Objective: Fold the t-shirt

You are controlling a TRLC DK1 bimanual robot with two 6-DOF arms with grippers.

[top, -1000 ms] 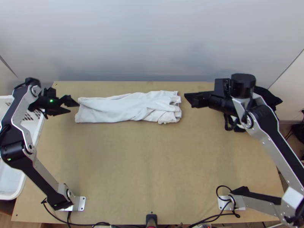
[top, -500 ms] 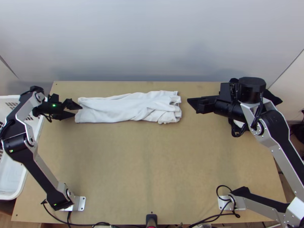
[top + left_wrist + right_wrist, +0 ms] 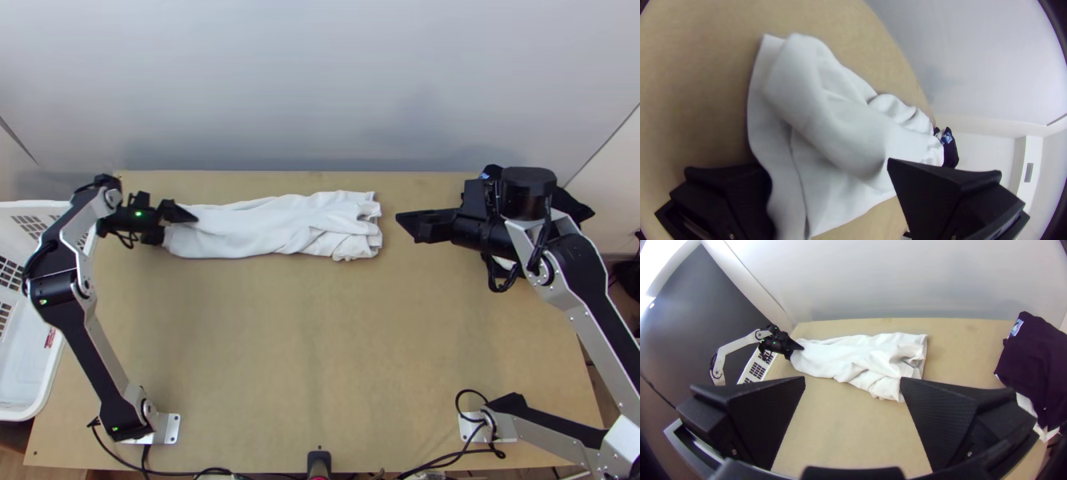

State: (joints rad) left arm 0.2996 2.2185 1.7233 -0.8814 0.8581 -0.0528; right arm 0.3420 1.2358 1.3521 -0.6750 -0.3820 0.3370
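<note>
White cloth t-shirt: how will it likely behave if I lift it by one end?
The white cloth t-shirt looks floppy: soft wrinkles run along it, so its middle would probably sag. Its thin layers suggest it is light. The loose folds nearest the right gripper may slip open.

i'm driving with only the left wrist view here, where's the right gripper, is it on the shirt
Observer: No, the top view shows the right gripper just past the right end of the t-shirt, with table showing between them.
Operator: ok, open or shut
Observer: Open; in the right wrist view its two fingers stand wide apart with nothing gripped between them.
Operator: and where's the basket
Observer: The white basket is at the table's left side, in the top view, beside the left arm.
</note>
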